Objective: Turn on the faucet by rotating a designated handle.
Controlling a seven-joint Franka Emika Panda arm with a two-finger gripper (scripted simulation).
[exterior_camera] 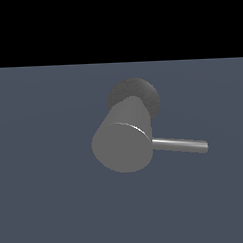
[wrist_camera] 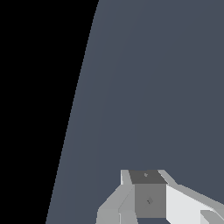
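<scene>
Exterior view: the faucet [exterior_camera: 123, 141] sits on a flat slate-blue floor [exterior_camera: 46, 197], roughly mid-frame. It is 1 thick matte grey cylinder, tilted so its flat round end faces the camera; a thin bright highlight runs along the upper rim of that end. Behind it, and higher in the frame, is the darker speckled round base [exterior_camera: 142, 92], partly covered by the cylinder body.

The handle [exterior_camera: 180, 144] is 1 thin, shiny grey rod leaving the side of the cylinder near its flat end and pointing toward the exterior view's right, sloping very slightly down. Its far tip is free, touching nothing.

No arm or gripper appears in the exterior view.

Wrist view: the gripper [wrist_camera: 148, 199] shows as white and grey blocky shapes at the frame edge (only partly in frame), over bare blue floor, with black background beyond the floor's edge. Neither the faucet nor the handle shows here. Finger state: cannot tell whether they are apart or together, since the tips are not clearly distinguishable.
</scene>
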